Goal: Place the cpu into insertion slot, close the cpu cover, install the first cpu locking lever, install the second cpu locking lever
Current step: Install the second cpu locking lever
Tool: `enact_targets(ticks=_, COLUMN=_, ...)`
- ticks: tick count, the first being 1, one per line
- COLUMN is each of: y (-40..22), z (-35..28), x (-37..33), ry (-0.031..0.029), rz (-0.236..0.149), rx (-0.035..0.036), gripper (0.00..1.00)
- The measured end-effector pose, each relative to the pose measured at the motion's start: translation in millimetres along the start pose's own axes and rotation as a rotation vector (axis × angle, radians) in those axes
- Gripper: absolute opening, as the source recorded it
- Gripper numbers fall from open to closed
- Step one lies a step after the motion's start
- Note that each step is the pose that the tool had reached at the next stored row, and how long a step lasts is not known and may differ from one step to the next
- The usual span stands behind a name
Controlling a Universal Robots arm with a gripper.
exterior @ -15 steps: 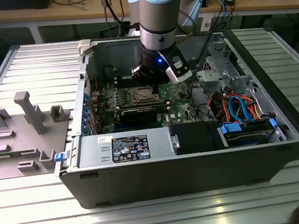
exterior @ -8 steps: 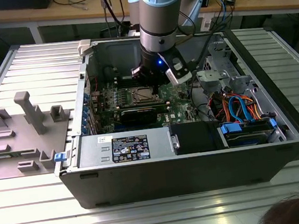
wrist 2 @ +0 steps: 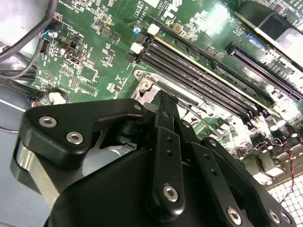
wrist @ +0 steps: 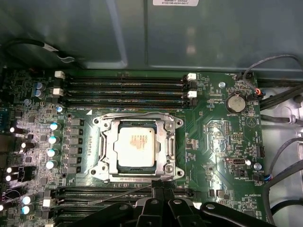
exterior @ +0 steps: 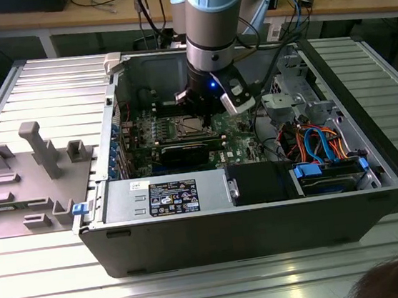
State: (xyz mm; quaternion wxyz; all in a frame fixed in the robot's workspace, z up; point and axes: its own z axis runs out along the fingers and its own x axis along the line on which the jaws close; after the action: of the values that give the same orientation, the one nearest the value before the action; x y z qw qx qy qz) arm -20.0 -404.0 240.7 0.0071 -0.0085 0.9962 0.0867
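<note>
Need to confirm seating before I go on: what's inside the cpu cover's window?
In the first wrist view the cpu lies flat inside the cpu cover, its silver top showing through the window. The insertion slot beneath is covered, so its contacts cannot be checked.

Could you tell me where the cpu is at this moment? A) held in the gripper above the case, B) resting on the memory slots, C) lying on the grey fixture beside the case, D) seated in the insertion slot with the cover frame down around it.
D: in the first wrist view the cpu lies flat in the insertion slot, framed by the cpu cover.

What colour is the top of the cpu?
Dull silver; the cpu shows best in the first wrist view.
</note>
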Motion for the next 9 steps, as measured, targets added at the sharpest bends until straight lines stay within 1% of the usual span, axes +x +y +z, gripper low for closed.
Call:
enact_targets(ticks=4, y=-0.2, z=1.3, x=0.0, ry=-0.0001, rz=0.000, rx=-0.0021, gripper=0.11)
enact_targets(ticks=9, y=-0.7, z=3.8, x=0.1, ry=-0.0001, rz=0.000, rx=-0.0077, gripper=0.11)
